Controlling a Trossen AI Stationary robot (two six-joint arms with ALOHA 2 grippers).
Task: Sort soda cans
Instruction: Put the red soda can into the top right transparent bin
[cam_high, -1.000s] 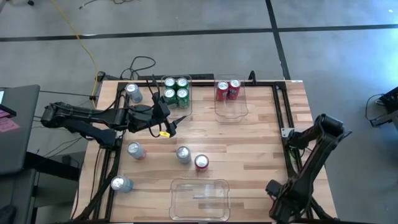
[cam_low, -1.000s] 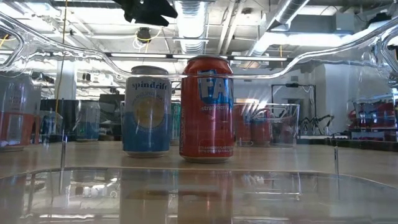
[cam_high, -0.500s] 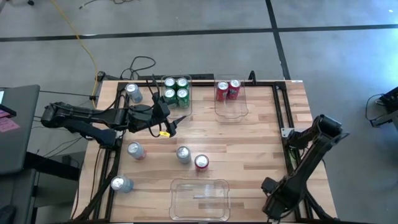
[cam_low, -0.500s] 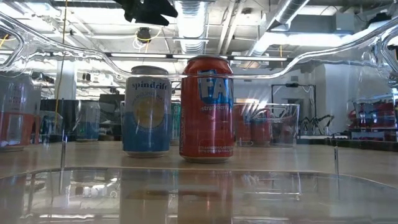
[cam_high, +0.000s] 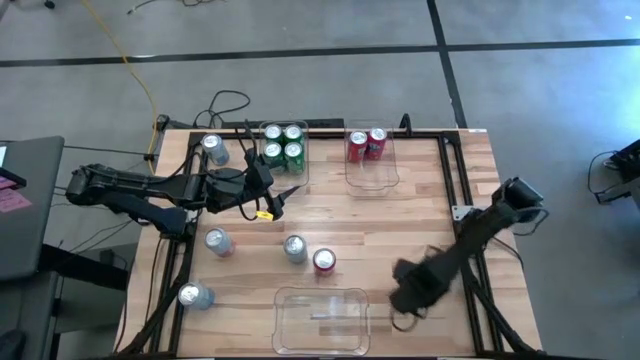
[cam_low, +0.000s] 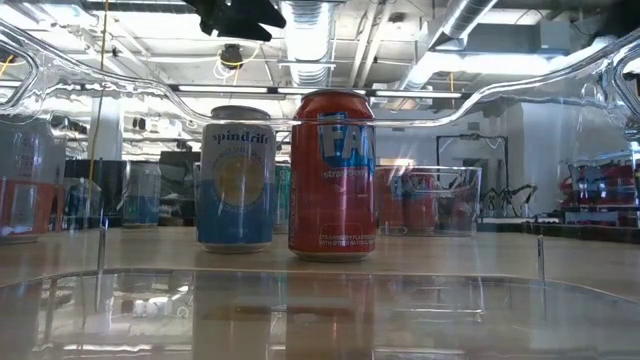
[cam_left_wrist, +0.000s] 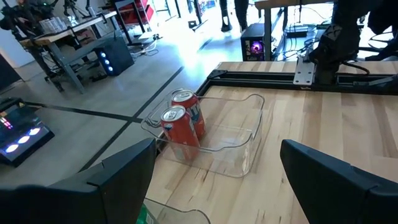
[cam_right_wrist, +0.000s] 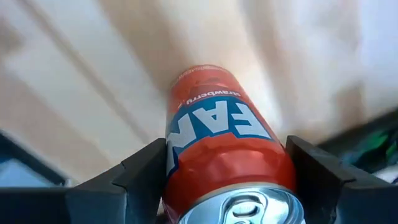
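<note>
Four green cans (cam_high: 282, 145) stand in a clear bin at the far edge, and two red cans (cam_high: 366, 143) (cam_left_wrist: 180, 121) stand in the bin beside it. Silver cans stand on the table at the far left (cam_high: 213, 148), at mid left (cam_high: 218, 241), in the middle (cam_high: 294, 248) (cam_low: 237, 180) and near left (cam_high: 192, 295). One red can (cam_high: 324, 261) (cam_low: 332, 175) stands beside the middle silver one. My left gripper (cam_high: 275, 203) (cam_left_wrist: 217, 186) hovers open near the green bin. My right gripper (cam_high: 405, 295) is shut on a further red can (cam_right_wrist: 227, 155). My right gripper holds the red can by its side walls just below the silver top (cam_right_wrist: 186, 168), pinched between the two fingers (cam_right_wrist: 134, 180). The fingers come from the can's top end and lie along its sides. The can's bottom points away from the wrist, over the blurred wood.
An empty clear bin (cam_high: 322, 320) sits at the table's near edge, in the middle. Black frame rails (cam_high: 455, 190) run along the table's left and right sides. Cables (cam_high: 225, 105) lie beyond the far left corner. Bare wood lies between the red bin and my right gripper.
My right arm has swung from the table's near right corner toward the left, out over the wood beside the near bin, carrying the red can. The left arm and the standing cans have kept still.
</note>
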